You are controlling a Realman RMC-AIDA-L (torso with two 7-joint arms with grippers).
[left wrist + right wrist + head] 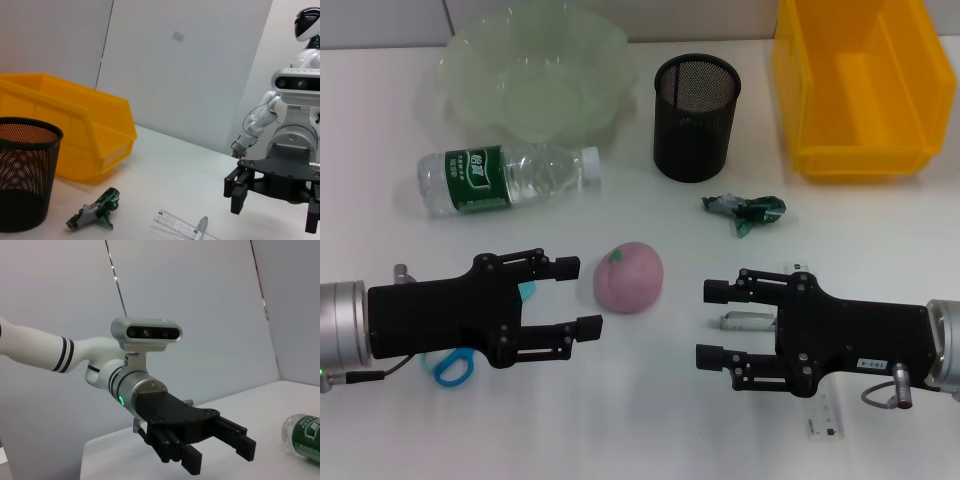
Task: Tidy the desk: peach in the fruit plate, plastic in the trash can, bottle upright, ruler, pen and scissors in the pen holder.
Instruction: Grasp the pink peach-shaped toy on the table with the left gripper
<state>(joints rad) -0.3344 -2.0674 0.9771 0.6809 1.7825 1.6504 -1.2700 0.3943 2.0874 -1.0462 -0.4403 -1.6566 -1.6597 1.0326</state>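
A pink peach (629, 277) lies on the white desk between my two grippers. My left gripper (578, 297) hovers open just left of it, above blue-handled scissors (453, 365). At the peach's right my right gripper (710, 322) hangs open over a silver pen (745, 321) and a clear ruler (823, 415). A green crumpled plastic wrapper (745, 210) lies in front of the black mesh pen holder (695, 117). The bottle (505, 178) lies on its side, green label up. The pale green fruit plate (470, 50) sits at the back left, the yellow bin (860, 90) at the back right.
The left wrist view shows the pen holder (22, 175), yellow bin (75, 130), wrapper (95, 210), ruler (180, 225) and my right gripper (274, 205). The right wrist view shows my left gripper (220, 456) and the bottle (305, 435).
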